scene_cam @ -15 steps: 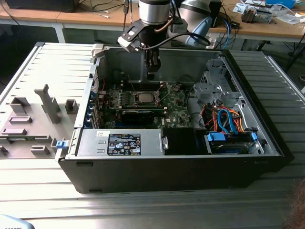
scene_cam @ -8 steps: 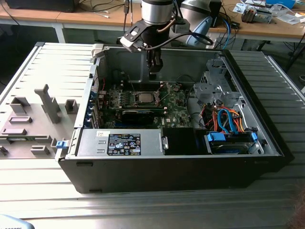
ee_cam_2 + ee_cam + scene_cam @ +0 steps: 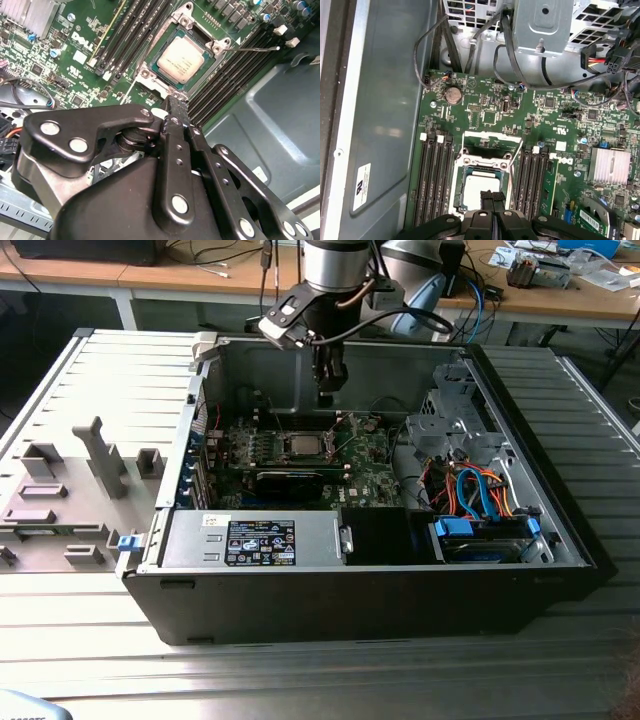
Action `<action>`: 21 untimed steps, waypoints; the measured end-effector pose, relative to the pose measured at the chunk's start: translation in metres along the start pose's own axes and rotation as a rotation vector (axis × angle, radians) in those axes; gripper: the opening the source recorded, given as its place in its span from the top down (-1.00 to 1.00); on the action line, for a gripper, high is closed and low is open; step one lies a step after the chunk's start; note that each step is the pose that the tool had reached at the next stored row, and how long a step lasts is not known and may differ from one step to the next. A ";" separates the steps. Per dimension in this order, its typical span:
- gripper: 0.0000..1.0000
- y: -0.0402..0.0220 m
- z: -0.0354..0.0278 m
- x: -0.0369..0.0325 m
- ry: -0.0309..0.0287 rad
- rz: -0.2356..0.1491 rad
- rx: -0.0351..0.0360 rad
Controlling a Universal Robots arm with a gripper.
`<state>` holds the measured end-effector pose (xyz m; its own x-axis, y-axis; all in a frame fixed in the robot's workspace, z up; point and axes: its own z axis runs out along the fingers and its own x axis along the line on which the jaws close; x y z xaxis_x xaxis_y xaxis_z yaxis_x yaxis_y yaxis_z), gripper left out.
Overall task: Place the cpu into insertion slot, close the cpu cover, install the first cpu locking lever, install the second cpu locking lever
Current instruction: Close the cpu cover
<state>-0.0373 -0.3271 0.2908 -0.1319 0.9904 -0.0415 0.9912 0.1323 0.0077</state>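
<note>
Cpu [image 3: 181,59] sits in the slot [image 3: 490,148] on the motherboard [image 3: 372,455], silver top up, just past the tips of the claw [image 3: 176,102]. The claw's two black fingers [image 3: 172,150] are pressed together with nothing between them. In the exterior view the claw [image 3: 327,397] hangs point-down from the arm inside the open case [image 3: 350,590], over the far part of the board and near the case's back wall. In both wrist views its tips overlap the near edge of the socket's metal frame; I cannot tell whether they touch it.

The cover [image 3: 150,75] stands open, tilted up at one end of the socket, and the cpu lies uncovered. In the first wrist view a thin wire lever [image 3: 518,150] runs along one side of the slot and a second lever [image 3: 463,149] along the other, both angled away from the frame.

Black memory slots [image 3: 435,170] lie on both sides of the socket. Further out on the board are a coin battery [image 3: 452,94] and a finned heat sink [image 3: 609,165]. At the exterior view's right are a drive cage [image 3: 455,425] and orange and blue cables [image 3: 478,490]; a power supply [image 3: 250,540] lies along the near wall. The case rests on a ribbed table [image 3: 300,680], with grey fixture blocks [image 3: 100,455] at the exterior view's left.
</note>
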 end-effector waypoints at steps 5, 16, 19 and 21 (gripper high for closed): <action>0.79 0.0050 0.0001 -0.0007 0.0001 0.000 0.0000; 0.79 0.0198 0.0003 -0.0026 0.0001 0.000 0.0004; 0.79 0.0231 0.0004 -0.0031 0.0001 0.000 0.0005; 0.79 0.0244 0.0004 -0.0032 0.0002 0.000 0.0005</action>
<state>-0.0127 -0.3271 0.2907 -0.1319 0.9904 -0.0413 0.9912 0.1323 0.0072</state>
